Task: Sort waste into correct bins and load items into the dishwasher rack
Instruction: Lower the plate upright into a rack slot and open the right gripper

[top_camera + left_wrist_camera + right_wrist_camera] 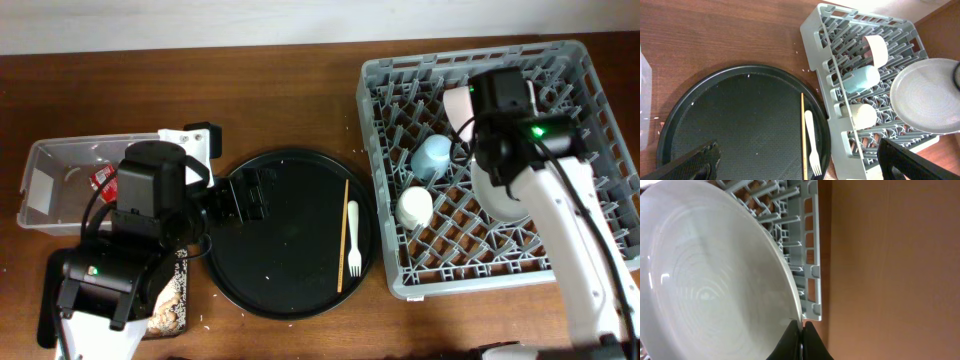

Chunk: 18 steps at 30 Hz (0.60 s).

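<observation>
Clear tub point(60, 150): on the table left of the round black tray point(290, 290), close to its rim.
Red snack wrapper point(102, 178): inside the clear tub, at the end nearer the round tray.
Shallow black tray point(187, 290): just off the round tray's lower-left edge, mostly hidden under the left arm.
Food scraps point(168, 300): brown crumbs lying in the shallow tray.
Left gripper point(250, 198): fingers spread wide apart, holding nothing, over the round tray's left edge.
Chopstick point(803, 135): flat on the right side of the round tray, lying lengthwise.
White fork point(811, 142): on the round tray just right of the chopstick and parallel to it, tines toward the near rim.
Dishwasher rack point(390, 280): just beside the round tray's right rim.
Cream cup point(414, 206): among the rack's pegs, on the side nearest the round tray.
Light blue cup point(433, 155): among the pegs, just behind the cream cup.
Bowl point(876, 49): stood on edge between pegs, further back.
Plate point(927, 95): tilted on edge over the rack's half away from the round tray; contact with the pegs cannot be told.
Right gripper point(801, 335): fingers pinched on the plate's rim.
</observation>
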Available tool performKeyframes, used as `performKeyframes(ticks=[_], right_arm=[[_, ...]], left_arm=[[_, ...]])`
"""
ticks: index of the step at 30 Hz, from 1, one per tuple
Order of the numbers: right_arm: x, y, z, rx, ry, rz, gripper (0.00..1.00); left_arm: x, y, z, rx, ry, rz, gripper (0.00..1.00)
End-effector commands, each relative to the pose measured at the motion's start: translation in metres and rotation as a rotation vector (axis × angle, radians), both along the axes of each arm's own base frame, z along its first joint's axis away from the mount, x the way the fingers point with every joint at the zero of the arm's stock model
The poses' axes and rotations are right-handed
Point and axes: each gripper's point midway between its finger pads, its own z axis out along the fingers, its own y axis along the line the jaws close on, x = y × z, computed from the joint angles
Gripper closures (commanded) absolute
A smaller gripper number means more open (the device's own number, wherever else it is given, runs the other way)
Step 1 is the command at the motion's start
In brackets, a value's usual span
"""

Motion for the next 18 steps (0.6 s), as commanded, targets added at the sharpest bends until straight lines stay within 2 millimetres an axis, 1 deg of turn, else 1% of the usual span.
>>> performKeyframes(ticks=[1, 3, 5, 7, 8, 15, 16, 17, 18], right_arm=[[0.005, -0.016, 0.009, -0.128, 0.006, -0.049, 0.96], [0.007, -0.015, 0.006, -0.124, 0.014, -0.046, 0.96], [0.012, -0.001, -0.01, -0.009, 0.026, -0.005, 0.96], [0.014, 0.009, -0.02, 0.067, 0.036, 0.023, 0.96], [0.014, 0.012, -0.022, 0.093, 0.025, 0.015, 0.96], [0.013, 0.016, -0.026, 0.127, 0.028, 0.014, 0.96], [0.013, 0.016, -0.027, 0.129, 0.028, 0.015, 0.93], [0.013, 0.016, -0.027, 0.13, 0.027, 0.014, 0.84], [0.014, 0.016, -0.027, 0.133, 0.023, 0.013, 0.81]], left_arm=[[0.002, 0.002, 0.008, 0.005, -0.026, 0.004, 0.01], [0.001, 0.002, 0.008, 0.005, -0.026, 0.004, 0.01], [0.001, 0.002, 0.008, 0.005, -0.025, 0.004, 0.01], [0.001, 0.002, 0.008, 0.005, -0.025, 0.004, 0.01], [0.002, 0.002, 0.008, 0.005, -0.026, 0.004, 0.01], [0.002, 0.002, 0.008, 0.005, -0.026, 0.004, 0.01], [0.001, 0.002, 0.008, 0.005, -0.026, 0.004, 0.01], [0.002, 0.002, 0.008, 0.005, -0.026, 0.004, 0.01], [0.001, 0.002, 0.008, 0.005, -0.025, 0.004, 0.01]])
